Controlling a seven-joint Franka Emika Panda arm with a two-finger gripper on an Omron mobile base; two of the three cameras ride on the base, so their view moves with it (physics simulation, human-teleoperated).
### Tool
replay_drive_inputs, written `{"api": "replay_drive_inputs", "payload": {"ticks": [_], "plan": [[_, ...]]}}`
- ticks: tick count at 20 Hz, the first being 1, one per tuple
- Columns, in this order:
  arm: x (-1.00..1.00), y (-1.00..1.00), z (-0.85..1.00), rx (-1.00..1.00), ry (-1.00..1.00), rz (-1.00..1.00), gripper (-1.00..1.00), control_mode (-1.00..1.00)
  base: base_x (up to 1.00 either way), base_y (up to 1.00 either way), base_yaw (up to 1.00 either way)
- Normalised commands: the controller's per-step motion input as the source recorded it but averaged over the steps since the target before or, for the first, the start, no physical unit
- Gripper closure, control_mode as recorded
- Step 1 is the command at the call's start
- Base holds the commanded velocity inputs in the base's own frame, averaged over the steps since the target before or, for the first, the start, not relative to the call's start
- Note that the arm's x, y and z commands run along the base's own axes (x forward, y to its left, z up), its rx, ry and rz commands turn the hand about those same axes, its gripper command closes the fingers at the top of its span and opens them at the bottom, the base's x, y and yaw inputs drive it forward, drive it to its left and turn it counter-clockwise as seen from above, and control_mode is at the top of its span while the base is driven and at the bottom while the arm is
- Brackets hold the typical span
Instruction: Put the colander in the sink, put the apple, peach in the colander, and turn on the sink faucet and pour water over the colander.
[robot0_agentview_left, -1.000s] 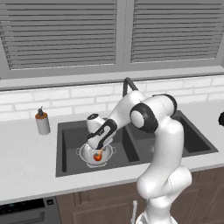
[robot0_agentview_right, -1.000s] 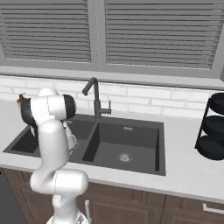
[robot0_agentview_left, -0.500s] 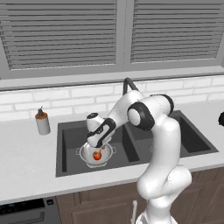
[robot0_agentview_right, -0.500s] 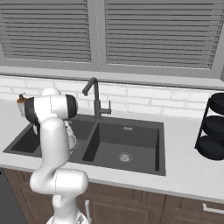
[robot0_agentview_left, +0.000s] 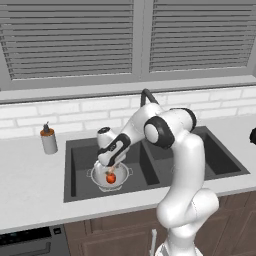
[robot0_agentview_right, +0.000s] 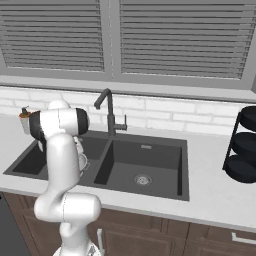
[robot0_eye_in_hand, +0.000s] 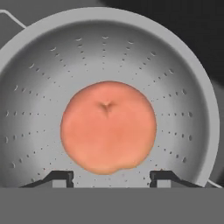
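The white arm stands at lower left, hiding part of the dark sink; the faucet rises behind the basins.

I hang right over the colander in the left basin of the sink — my gripper stands spread, one fingertip each side of the peach, which blocks the way straight down. The bowl's perforated wall rings the fruit, bare all round it. The basin walls close me in low; the divider sits just to my right. The right basin lies bare — only its drain. The sink faucet rises behind the divider. A soap dispenser stands on the counter, well apart.
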Motion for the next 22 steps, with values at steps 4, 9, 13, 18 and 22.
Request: {"api": "replay_drive_inputs", "payload": {"ticks": [4, 9, 13, 18, 22], "plan": [[0.00, 0.00, 0.17, 0.00, 0.00, 0.00, -1.00, -1.00, 0.00, 0.00, 0.00], [0.00, 0.00, 0.28, 0.00, 0.00, 0.00, -1.00, -1.00, 0.00, 0.00, 0.00], [-0.06, -0.11, 0.45, 0.00, 0.00, 0.00, -1.00, -1.00, 0.00, 0.00, 0.00], [-0.50, -0.32, 0.60, 0.04, -0.03, 0.00, -1.00, -1.00, 0.00, 0.00, 0.00], [-0.78, -0.35, 0.60, 0.05, -0.04, 0.00, -1.00, -1.00, 0.00, 0.00, 0.00]]}}
